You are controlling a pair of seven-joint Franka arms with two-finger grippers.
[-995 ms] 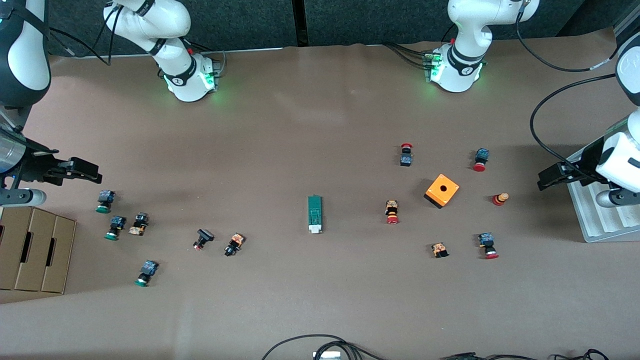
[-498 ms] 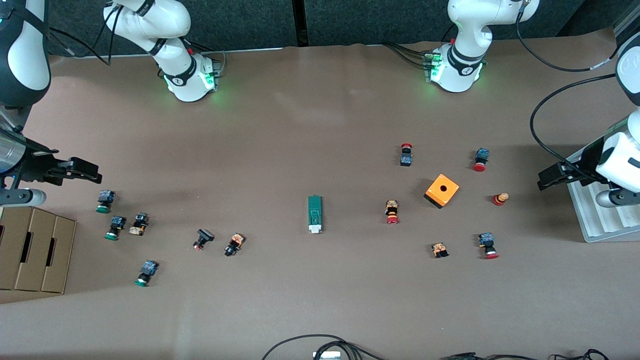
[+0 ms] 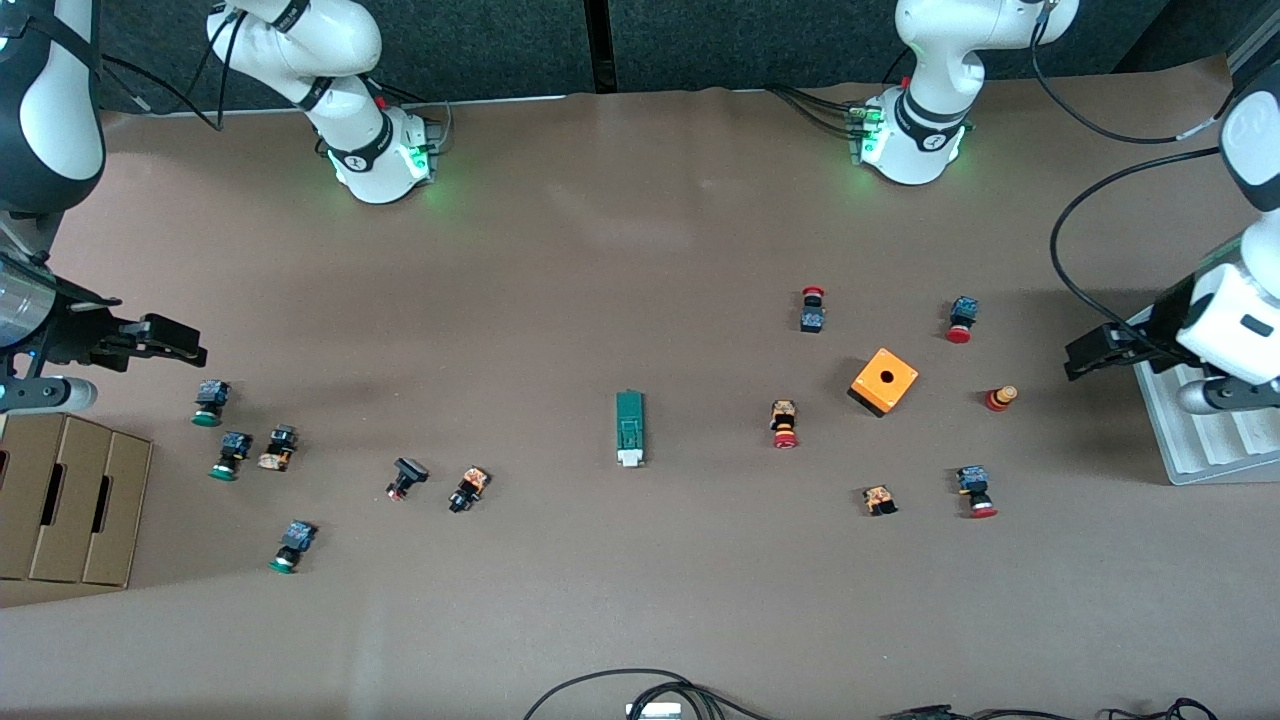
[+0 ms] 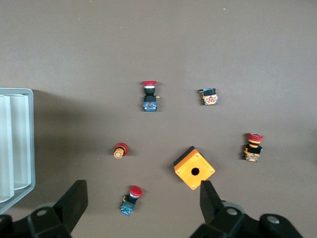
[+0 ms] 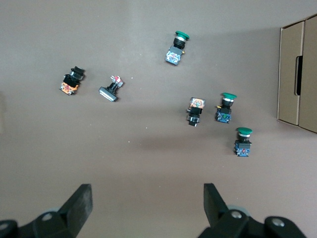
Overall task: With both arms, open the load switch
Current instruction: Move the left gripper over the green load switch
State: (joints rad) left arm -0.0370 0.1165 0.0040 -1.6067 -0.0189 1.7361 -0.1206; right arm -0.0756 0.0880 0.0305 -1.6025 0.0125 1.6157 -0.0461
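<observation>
Movement is slight: the left arm's black two-finger gripper [image 3: 1072, 360] has edged off the grey ribbed tray [image 3: 1190, 450] toward the table's middle since a second ago. Jaws spread wide, holding nothing. Right arm's black gripper [image 3: 195, 350] is unchanged, hanging over the brown paper-covered table [image 3: 600, 270] above a green-capped push-button [image 3: 208, 402], jaws equally wide and empty. Slim green load switch with white sliding end [image 3: 629, 428] lies untouched mid-table, well apart from both, with an orange cube with a hole [image 3: 884, 381] toward the left arm's end. Judgement: approach barely begun.
</observation>
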